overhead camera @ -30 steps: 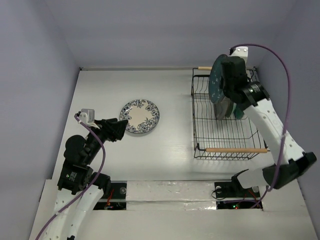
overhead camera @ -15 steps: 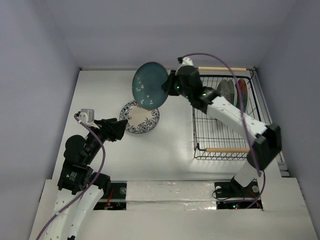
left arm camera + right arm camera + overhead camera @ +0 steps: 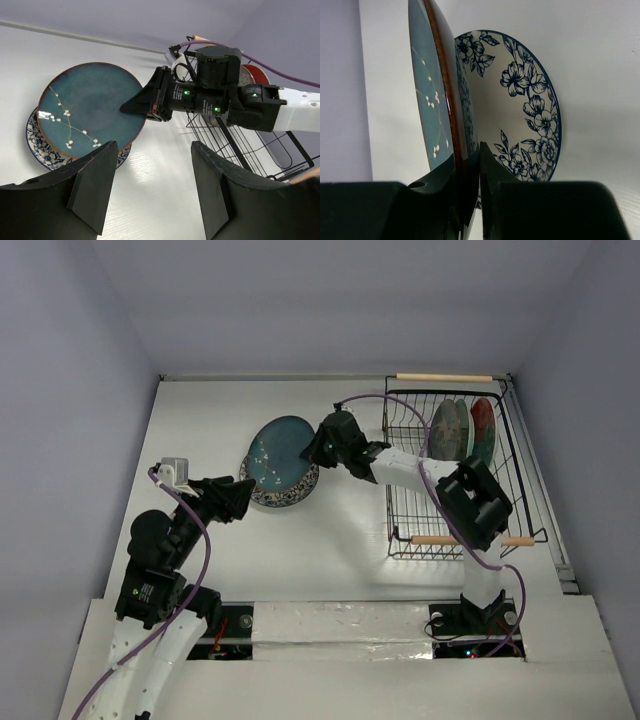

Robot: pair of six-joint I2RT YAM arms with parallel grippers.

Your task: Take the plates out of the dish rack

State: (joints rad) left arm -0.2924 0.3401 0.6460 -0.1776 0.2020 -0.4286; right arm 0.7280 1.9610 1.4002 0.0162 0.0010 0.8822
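Note:
My right gripper (image 3: 318,452) is shut on the rim of the speckled teal-blue plate (image 3: 278,448) and holds it tilted low over the dark patterned-rim plate (image 3: 290,490), which lies flat on the table. In the right wrist view the teal plate (image 3: 432,85) stands edge-on between my fingers (image 3: 492,175), with the patterned plate (image 3: 520,100) behind it. The grey-green plate (image 3: 449,426) and the red plate (image 3: 484,430) stand upright in the black wire dish rack (image 3: 450,510) at the right. My left gripper (image 3: 240,498) is open and empty beside the patterned plate's near-left edge.
The rack has wooden bar handles at its far end (image 3: 445,378) and near end (image 3: 470,539). My right arm (image 3: 420,472) reaches from the rack side across the table. Purple walls enclose the table at the left, back and right.
My right gripper has lifted the teal plate out of the rack, carried it left across the table and lowered it over the patterned plate. The left arm has not moved.

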